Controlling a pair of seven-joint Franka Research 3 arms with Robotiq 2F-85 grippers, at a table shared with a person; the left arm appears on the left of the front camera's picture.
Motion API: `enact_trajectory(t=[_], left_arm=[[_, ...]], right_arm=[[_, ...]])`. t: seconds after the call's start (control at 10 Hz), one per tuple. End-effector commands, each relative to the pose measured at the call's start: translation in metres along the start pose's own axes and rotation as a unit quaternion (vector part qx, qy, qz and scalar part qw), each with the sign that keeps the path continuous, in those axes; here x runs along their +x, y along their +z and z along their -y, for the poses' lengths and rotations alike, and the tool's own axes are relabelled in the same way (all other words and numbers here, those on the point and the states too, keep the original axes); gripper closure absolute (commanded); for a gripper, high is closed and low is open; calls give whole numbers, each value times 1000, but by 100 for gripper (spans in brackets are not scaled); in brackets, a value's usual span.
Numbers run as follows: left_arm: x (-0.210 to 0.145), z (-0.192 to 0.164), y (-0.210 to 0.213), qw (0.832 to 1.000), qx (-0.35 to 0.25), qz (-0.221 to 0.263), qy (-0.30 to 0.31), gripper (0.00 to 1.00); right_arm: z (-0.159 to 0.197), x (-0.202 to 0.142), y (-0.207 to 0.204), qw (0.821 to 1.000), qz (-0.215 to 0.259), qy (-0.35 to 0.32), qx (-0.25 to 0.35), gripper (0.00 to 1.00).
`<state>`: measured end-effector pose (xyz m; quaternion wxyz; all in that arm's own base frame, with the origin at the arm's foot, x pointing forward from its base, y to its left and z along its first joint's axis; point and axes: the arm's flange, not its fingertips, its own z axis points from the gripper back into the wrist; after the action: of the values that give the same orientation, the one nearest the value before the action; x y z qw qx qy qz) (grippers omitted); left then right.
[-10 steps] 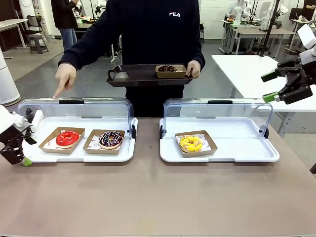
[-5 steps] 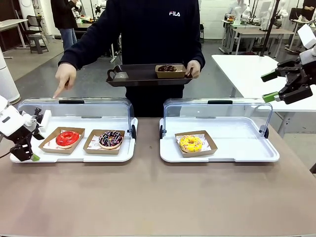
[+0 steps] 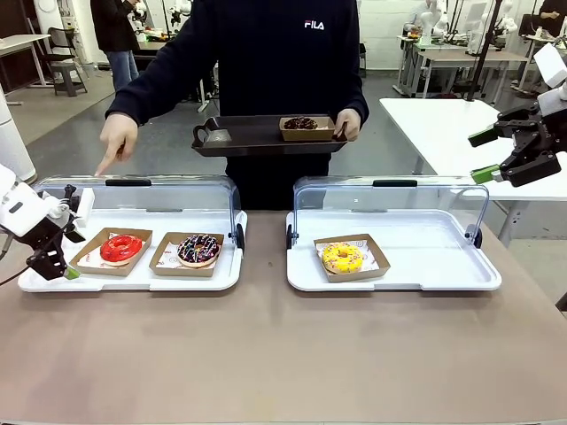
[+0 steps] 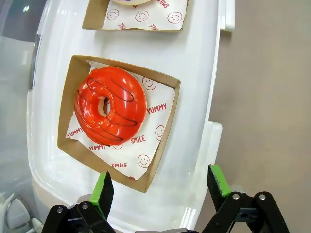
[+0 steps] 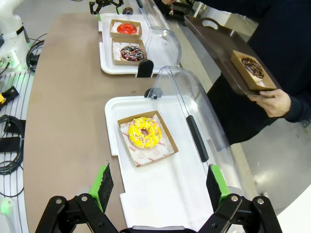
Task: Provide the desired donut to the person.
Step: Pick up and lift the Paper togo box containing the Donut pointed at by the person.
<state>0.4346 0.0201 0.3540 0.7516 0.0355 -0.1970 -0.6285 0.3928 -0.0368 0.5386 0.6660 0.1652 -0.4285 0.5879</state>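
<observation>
Over the last second the left gripper (image 3: 71,255) has swung in from the left edge of the table (image 3: 283,354), staying level and moving right, so its spread fingers now hang over the near left corner of the left tray (image 3: 133,282), just beside the cardboard box (image 3: 87,259) holding the red donut (image 3: 120,248).

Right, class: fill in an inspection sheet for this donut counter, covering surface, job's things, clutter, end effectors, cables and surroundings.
Surface: brown table; white left tray and right tray, clear lids open.
Job's things: red donut, sprinkled donut in left tray; yellow donut in right tray; person points at left lid, holding dark tray.
Clutter: nothing seen.
End effectors: left end effector open by red donut; right end effector open, raised aside.
Cables: black cables beside table.
Surroundings: white side table.
</observation>
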Motion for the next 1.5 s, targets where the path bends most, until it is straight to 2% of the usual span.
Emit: enact_trajectory(t=[0.0,0.2,0.5,0.9,1.2,1.4], left_arm=[[-2,3,1,1000,-1,-4,-11,0],[1,0,0,1000,0,-1,-2,0],[-12,-14,-13,999,-11,-4,-44,0],[-22,-30,-32,995,17,0,-95,0],[-27,-35,-41,995,14,-25,-97,0],[-25,-34,-45,993,20,-14,-119,0]], right_arm=[[0,0,0,1000,7,4,-1,0],[0,0,0,1000,7,4,-1,0],[0,0,0,1000,7,4,-1,0],[0,0,0,1000,7,4,-1,0],[0,0,0,1000,7,4,-1,0],[0,0,0,1000,7,4,-1,0]])
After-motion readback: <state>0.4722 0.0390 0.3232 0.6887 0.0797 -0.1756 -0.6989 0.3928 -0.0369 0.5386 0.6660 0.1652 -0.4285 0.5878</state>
